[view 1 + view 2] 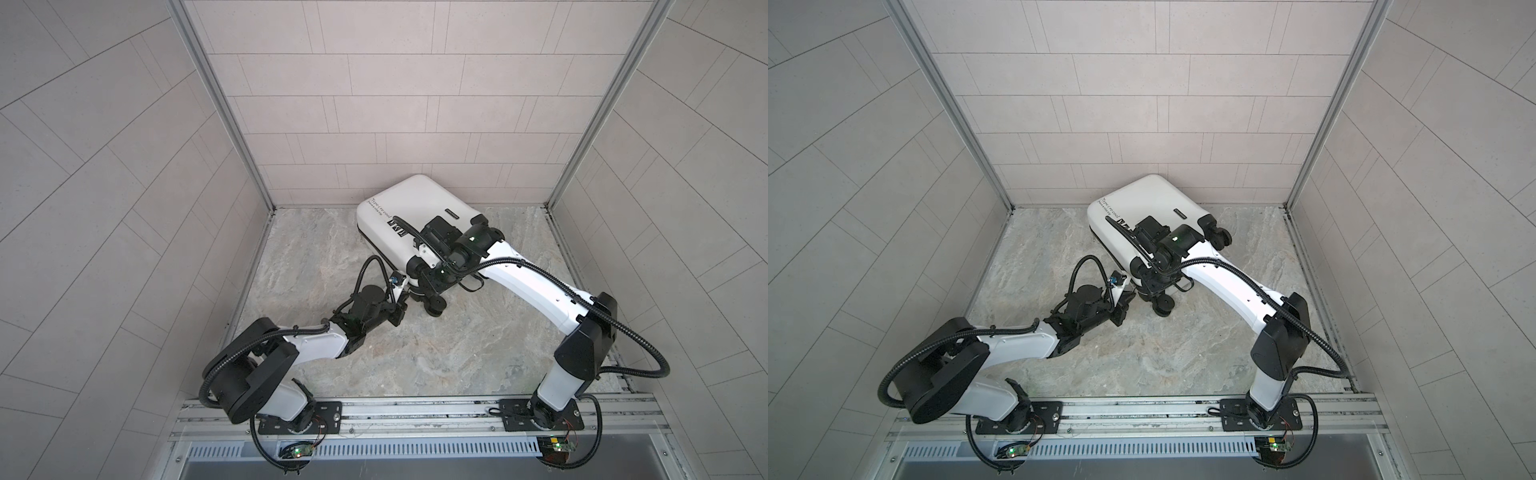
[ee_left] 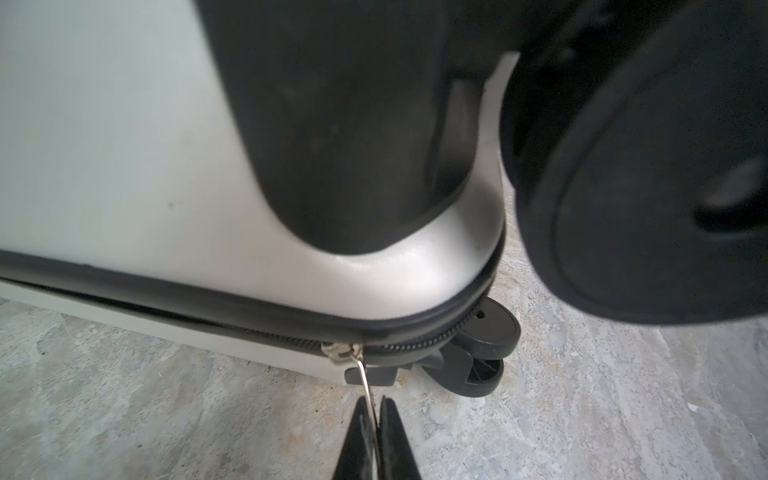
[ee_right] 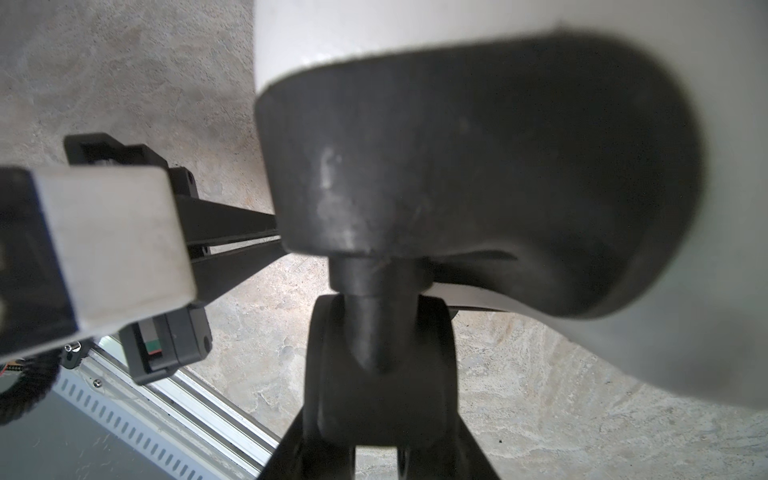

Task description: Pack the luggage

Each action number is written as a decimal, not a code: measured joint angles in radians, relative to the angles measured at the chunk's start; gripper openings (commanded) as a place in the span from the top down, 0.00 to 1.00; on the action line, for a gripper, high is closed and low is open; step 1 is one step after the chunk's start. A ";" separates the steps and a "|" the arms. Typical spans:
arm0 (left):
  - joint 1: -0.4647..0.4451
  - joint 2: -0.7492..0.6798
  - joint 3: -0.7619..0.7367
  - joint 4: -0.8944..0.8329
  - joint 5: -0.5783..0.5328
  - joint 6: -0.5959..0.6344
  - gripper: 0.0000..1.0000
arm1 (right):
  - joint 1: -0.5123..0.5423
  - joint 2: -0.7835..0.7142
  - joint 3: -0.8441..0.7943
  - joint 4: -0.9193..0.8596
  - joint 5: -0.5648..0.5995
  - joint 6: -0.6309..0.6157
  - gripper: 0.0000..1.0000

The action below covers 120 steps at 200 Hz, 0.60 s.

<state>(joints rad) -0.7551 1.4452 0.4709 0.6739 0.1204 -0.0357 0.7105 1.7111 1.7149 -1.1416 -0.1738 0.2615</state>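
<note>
Luggage (image 1: 409, 208): glossy white hard shell, rounded corners.

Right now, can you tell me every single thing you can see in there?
suitcase: one, white with black print, lying flat at the back of the table.
wheels: at least three seen, black, on the suitcase's end corners.
zipper pull: one, silver, on the suitcase's black side seam.
table: one, grey marble look, under everything.
walls: three, pale tiles, back and both sides.
rail: one, silver, front edge, under the arm bases.
left gripper: one, black, shut on the zipper pull.
right gripper: one, black, clamped on one near wheel.
</note>
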 measured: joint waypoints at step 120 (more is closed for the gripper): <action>-0.093 0.021 -0.053 0.083 -0.070 -0.071 1.00 | 0.011 -0.006 -0.076 0.058 -0.080 0.065 0.83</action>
<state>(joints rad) -0.8478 1.4666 0.4179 0.7570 0.0502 -0.1062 0.7212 1.7054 1.6390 -1.0840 -0.2535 0.3264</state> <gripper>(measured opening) 0.053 0.415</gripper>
